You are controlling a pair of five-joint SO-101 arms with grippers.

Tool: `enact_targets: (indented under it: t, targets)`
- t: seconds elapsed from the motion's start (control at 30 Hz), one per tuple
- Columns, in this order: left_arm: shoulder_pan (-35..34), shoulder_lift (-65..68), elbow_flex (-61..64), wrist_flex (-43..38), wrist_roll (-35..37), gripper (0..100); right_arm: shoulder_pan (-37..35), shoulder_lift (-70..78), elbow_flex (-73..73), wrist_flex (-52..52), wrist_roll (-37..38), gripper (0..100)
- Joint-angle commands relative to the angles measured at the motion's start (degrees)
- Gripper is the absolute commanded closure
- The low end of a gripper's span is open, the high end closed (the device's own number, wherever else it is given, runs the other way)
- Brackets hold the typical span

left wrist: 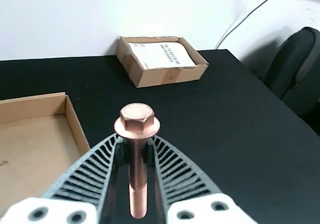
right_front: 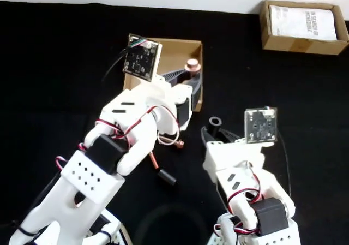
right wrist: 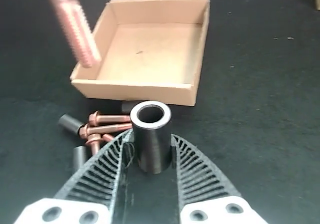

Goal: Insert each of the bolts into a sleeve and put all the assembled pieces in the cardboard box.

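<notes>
Left jaws are clamped on a copper bolt, pressing its shank from both sides so the flanged hex head stands just above the tips and the threaded end points down between them. Right jaws grip a black sleeve by its sides, upright, with its open bore facing up; it is held well clear of the desk. From the high view, the bolt head sits over the right wall of the cardboard box, while the sleeve is out over the desk off that box's near right corner, apart from the bolt. The right wrist view shows the threaded shank hanging in front of the box's near left corner. Three loose bolts lie side by side on the desk in front of the box, with loose sleeves lying beside them. A second box holding a paper sheet sits at the far right edge of the desk, well apart from the arms.
</notes>
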Motion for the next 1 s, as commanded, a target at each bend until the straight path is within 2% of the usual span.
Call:
enact_targets:
  t: [0.0, 0.1, 0.33, 0.53, 0.83, 0.97]
  targets:
    - [1.0, 0.1, -2.7, -1.6, 0.4, 99, -0.8, -0.1, -0.1, -1.1, -3.6, 99.1]
    - [1.3, 0.4, -4.3, -1.6, 0.4, 99, -0.9, 0.0, 0.5, -1.3, -4.7, 99.1]
    - [7.3, 0.5, -6.6, 3.3, 0.4, 99, -2.9, 0.0, 0.7, -1.4, -4.7, 99.1]
    - [7.6, 0.5, -6.0, 3.7, 0.3, 99, -2.9, 0.0, 0.7, -1.4, -4.7, 99.1]
    - [7.9, 0.7, -2.4, 3.1, 0.4, 99, -2.9, 0.0, 0.7, -1.4, -4.7, 99.1]
    - [9.1, 1.3, -0.1, -0.4, 0.3, 99, -2.9, 0.0, 0.7, -1.4, -4.7, 99.1]
